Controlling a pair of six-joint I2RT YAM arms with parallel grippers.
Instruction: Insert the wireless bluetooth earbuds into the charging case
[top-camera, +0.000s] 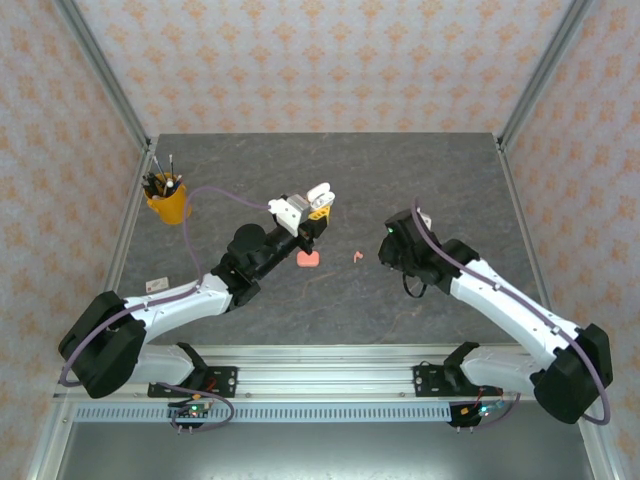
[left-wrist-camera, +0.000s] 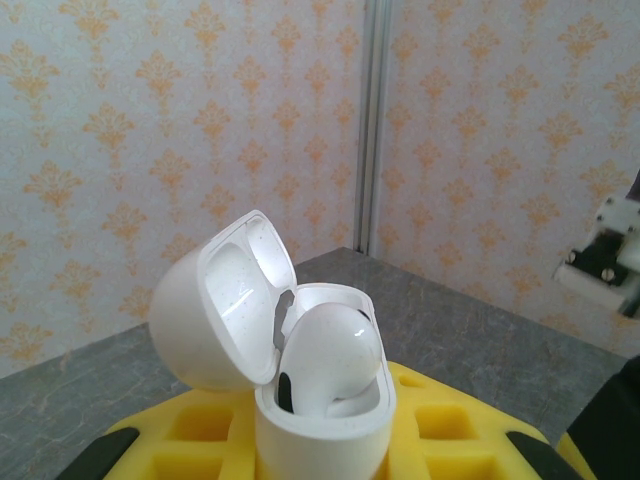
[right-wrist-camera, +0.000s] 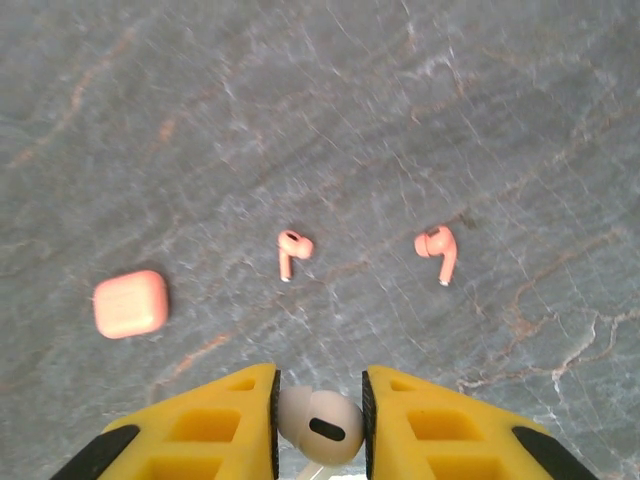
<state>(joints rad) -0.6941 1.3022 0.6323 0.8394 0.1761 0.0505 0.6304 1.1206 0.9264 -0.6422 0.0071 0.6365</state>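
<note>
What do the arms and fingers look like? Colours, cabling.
Left arm and right arm: white links, black joints and bases. A mauve cable runs along each. Fingers are yellow plastic, moulded with rectangular pockets, black at the outer corners.

I work in a lab test booth: a grey stone-look table (top-camera: 330, 180) boxed in by metal frame posts (top-camera: 105, 70) and orange-patterned wallpaper panels (top-camera: 330, 60). A mounting rail (top-camera: 320, 358) runs along its near edge.

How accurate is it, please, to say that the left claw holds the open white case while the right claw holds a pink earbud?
Only the colour is wrong: the right wrist view shows the right claw holding a white earbud, while both pink earbuds lie on the table. The left claw does hold the open white case.
</note>
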